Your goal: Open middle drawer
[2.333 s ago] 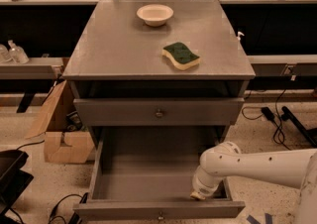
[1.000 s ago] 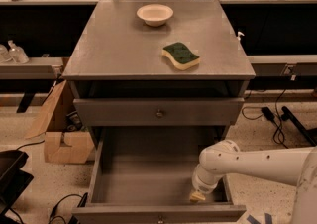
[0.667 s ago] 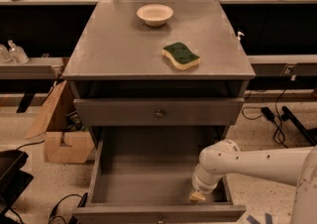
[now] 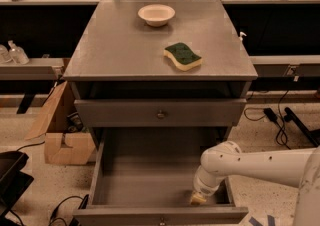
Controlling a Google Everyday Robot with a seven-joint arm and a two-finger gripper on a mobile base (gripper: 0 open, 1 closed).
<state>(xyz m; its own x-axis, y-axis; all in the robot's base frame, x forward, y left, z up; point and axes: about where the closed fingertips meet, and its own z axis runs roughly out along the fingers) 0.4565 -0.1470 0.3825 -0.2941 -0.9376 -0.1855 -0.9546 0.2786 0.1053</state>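
The middle drawer (image 4: 145,177) stands pulled out below the cabinet top, showing its deep plain grey box. Its low front panel (image 4: 125,216) runs along the bottom of the view, with a small round knob (image 4: 161,220) at its centre. My white arm (image 4: 260,166) reaches in from the right. The gripper (image 4: 198,199) hangs down inside the drawer at its front right corner, close to the drawer floor and just behind the front panel. It holds nothing that I can see.
Above the open drawer is a closed grey drawer (image 4: 115,114) with a knob (image 4: 161,115). On the cabinet top (image 4: 120,45) are a white bowl (image 4: 156,14) and a green-and-yellow sponge (image 4: 183,55). A cardboard box (image 4: 62,140) stands at left, cables (image 4: 277,115) at right.
The arm and gripper have stayed almost in place inside the drawer. The drawer, bowl and sponge have not moved.
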